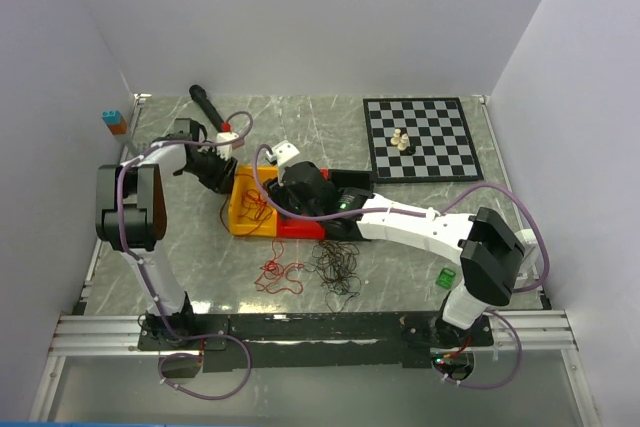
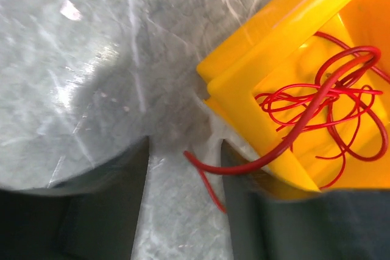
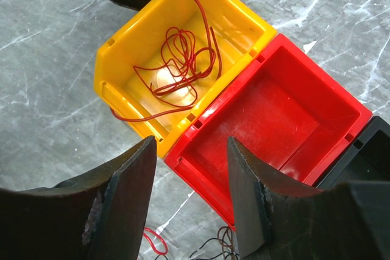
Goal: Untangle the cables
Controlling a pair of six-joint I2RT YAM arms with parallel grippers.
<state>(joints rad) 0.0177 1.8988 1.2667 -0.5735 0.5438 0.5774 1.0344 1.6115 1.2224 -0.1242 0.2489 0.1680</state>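
Cables (image 3: 180, 65) | loops in bin (image 3: 131, 35), end over rim | left tool (image 2: 184, 156), right tool (image 3: 190, 150) parted, empty

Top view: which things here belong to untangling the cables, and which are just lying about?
Job in hand:
red cable in the yellow bin; red bin; loose red cable in front of the bins; black cable tangle beside it.

Lying about:
chessboard; chess pieces on it; blue and orange block; black stick at the back; small green item.
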